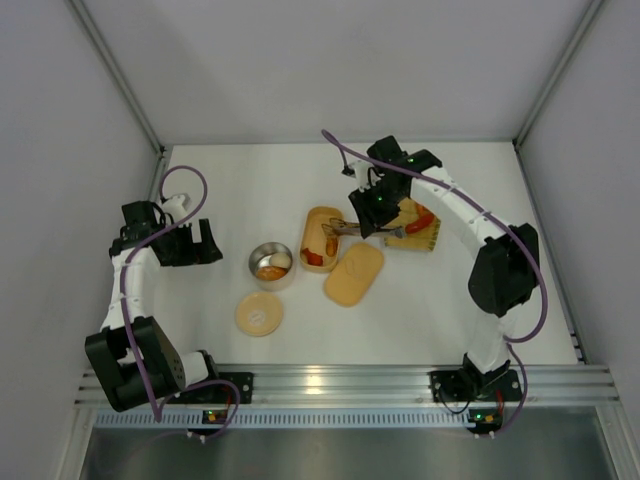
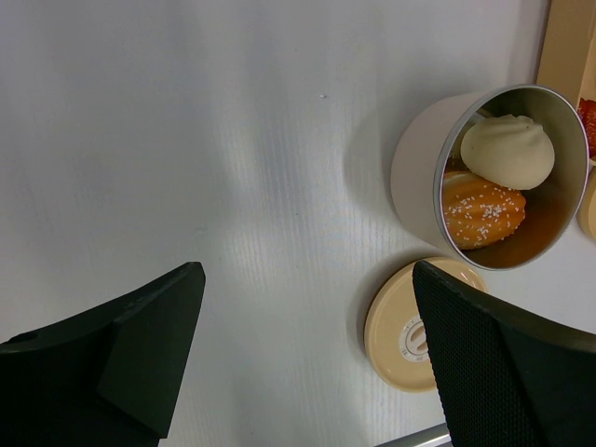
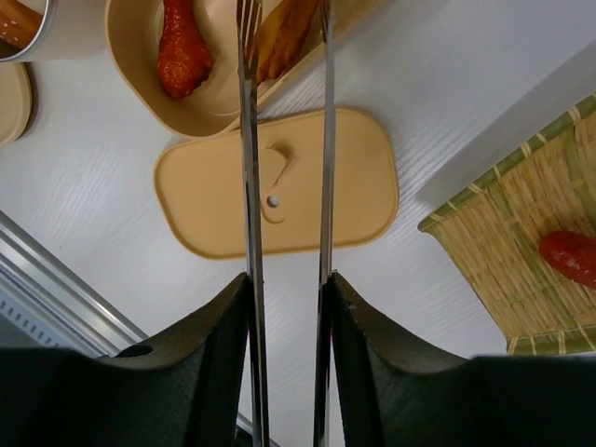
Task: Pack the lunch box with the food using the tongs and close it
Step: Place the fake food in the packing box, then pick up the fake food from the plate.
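right hand [image 3: 287, 279] is clamped on the tongs [image 3: 250, 168], one finger pressing each thin arm, with the tips reaching out over the open box [image 3: 126, 56]. an orange piece [image 3: 284, 33] sits right at the tips, beside a red chunk [image 3: 182, 51] lying in the box. i judge this as the drop: the tongs' arms stand a little apart, so the piece is being let go or is about to be.

next i expect to swing back to the tray [image 3: 503, 242], where a red piece [image 3: 570, 256] waits, and pinch it without crushing it. the lid [image 3: 326, 186] lies flat on the table just beside the box, not yet on.

left hand [image 2: 307, 279] hangs wide open and holds nothing, near the tin [image 2: 419, 177] with its two pieces inside; the tin lid [image 2: 391, 326] lies beside it.

the tongs' tips are cut off at the frame edge, so i cannot tell if the orange piece is gripped or loose. from above, my arm covers part of the tray, so i cannot count what is left there.
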You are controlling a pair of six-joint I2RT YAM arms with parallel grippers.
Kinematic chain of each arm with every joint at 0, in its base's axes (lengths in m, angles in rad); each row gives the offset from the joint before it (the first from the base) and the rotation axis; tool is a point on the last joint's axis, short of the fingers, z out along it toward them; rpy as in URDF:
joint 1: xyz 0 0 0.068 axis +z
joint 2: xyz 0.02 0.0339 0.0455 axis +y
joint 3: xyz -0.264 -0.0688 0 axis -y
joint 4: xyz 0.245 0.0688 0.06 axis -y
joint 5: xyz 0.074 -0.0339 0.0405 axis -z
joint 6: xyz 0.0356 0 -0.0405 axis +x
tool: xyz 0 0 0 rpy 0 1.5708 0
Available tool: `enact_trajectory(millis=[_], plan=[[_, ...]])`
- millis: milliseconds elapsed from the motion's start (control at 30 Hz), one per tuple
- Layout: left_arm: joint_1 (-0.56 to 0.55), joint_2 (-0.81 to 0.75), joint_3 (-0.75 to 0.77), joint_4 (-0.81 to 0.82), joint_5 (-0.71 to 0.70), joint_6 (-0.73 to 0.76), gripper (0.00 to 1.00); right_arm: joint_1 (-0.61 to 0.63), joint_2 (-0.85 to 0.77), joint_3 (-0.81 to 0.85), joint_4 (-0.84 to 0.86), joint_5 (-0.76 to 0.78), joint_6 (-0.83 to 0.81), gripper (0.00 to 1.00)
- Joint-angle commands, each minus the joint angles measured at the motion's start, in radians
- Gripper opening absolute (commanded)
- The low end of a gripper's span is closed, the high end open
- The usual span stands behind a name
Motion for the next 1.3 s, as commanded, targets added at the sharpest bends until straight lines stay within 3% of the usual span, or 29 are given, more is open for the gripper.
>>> enact_trajectory(millis=[0, 167, 367, 567, 800, 933, 1267], plan=[[0.008, -0.004, -0.004, 0.033, 0.016, 0.016, 0.98, 0.018, -0.036, 0.075, 0.02, 0.022, -0.021, 0.38], [0.008, -0.008, -0.004, 0.033, 0.016, 0.016, 0.98, 0.017, -0.044, 0.162, -0.016, -0.004, -0.061, 0.39], [0.006, -0.018, -0.002, 0.025, 0.016, 0.023, 0.98, -0.003, -0.1, 0.23, -0.147, 0.003, -0.242, 0.39], [0.008, -0.028, -0.005, 0.03, 0.024, 0.022, 0.98, -0.124, -0.217, 0.161, -0.329, 0.017, -0.601, 0.37], [0.008, -0.021, -0.01, 0.048, 0.035, 0.002, 0.98, -0.275, -0.291, 0.053, -0.42, 0.078, -0.891, 0.38], [0.008, -0.022, -0.01, 0.049, 0.03, 0.002, 0.98, -0.341, -0.286, 0.052, -0.425, 0.158, -0.991, 0.4], [0.008, -0.015, -0.011, 0.056, 0.03, -0.001, 0.98, -0.35, -0.317, -0.058, -0.302, 0.347, -1.123, 0.4]])
